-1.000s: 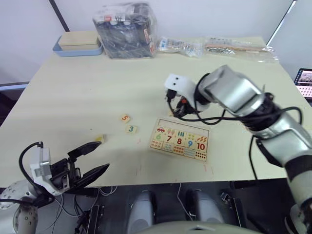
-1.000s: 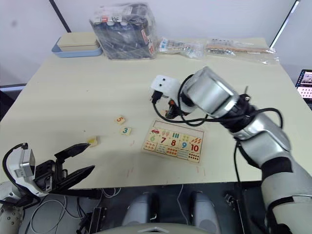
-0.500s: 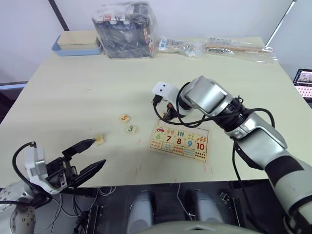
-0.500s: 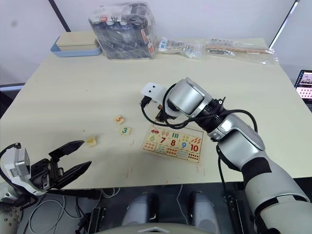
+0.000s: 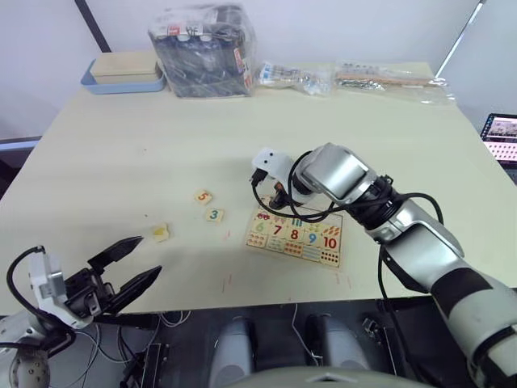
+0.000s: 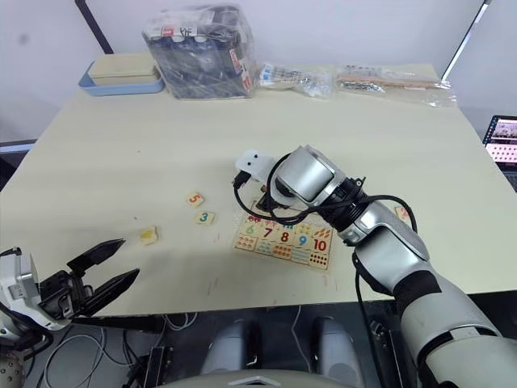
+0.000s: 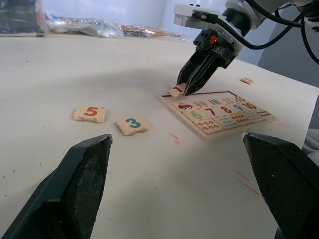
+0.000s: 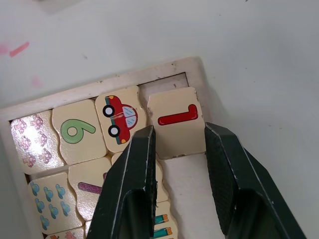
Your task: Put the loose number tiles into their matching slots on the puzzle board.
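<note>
Right tool (image 8: 175, 144) grips 1 tile (image 8: 177, 128), covering puzzle board (image 8: 99, 89) corner slot.

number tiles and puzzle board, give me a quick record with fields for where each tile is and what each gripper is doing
tile 1: between the right gripper's fingers, at the corner slot of the puzzle board, beside the car picture
tile 5: loose on the table
tile 3: loose on the table, next to tile 5
small tile: loose; digit unreadable
right gripper: shut on tile 1
left gripper: open, holding nothing, at the near table edge
</note>
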Robot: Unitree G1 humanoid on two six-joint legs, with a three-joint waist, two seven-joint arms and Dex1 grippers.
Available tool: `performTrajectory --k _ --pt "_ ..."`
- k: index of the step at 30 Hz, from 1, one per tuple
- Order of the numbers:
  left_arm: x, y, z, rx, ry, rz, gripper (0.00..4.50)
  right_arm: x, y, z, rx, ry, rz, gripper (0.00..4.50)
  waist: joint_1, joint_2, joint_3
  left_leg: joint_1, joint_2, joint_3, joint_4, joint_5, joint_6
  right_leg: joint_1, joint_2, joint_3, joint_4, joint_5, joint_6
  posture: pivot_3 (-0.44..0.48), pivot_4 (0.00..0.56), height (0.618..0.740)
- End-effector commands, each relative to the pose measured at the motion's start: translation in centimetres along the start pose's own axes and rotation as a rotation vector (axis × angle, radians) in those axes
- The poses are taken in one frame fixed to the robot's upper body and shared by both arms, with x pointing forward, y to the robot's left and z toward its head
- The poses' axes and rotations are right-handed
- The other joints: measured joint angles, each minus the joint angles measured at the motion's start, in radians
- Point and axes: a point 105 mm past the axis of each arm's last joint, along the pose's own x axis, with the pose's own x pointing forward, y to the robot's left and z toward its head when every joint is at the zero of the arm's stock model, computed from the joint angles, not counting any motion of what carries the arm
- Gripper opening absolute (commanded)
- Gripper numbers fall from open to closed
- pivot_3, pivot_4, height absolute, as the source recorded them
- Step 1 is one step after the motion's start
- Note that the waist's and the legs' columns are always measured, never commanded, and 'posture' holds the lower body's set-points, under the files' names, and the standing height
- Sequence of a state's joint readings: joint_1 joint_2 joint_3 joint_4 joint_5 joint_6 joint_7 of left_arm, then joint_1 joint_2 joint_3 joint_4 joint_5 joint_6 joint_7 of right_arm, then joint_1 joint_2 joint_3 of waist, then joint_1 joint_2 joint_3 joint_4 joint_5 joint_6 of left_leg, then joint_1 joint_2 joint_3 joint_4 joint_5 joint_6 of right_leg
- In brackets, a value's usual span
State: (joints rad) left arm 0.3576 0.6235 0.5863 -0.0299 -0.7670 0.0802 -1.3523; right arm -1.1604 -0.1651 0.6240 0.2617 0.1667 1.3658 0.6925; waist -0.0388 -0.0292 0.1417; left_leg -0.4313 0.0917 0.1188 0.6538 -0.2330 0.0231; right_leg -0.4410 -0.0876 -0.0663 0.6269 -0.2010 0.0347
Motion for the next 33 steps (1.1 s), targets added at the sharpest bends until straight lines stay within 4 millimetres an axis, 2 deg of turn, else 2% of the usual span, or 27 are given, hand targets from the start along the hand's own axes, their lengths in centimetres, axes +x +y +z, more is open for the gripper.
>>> performTrajectory --k 1,33 --pt "-0.4 0.1 0.7 0.042 0.003 -0.001 4.5 -0.6 0.2 1.2 0.002 -0.061 -0.007 0.92 -0.002 0.0 0.0 0.0 0.0 0.0 0.0 0.0 0.0 0.0 0.0 0.0 0.0 0.0 0.0 0.0 0.15 0.74" --pt "-0.5 -0.1 0.4 0.037 0.008 -0.012 4.5 0.5 0.7 0.9 0.01 -0.048 0.014 0.92 -0.003 0.0 0.0 0.0 0.0 0.0 0.0 0.0 0.0 0.0 0.0 0.0 0.0 0.0 0.0 0.0 0.15 0.74"
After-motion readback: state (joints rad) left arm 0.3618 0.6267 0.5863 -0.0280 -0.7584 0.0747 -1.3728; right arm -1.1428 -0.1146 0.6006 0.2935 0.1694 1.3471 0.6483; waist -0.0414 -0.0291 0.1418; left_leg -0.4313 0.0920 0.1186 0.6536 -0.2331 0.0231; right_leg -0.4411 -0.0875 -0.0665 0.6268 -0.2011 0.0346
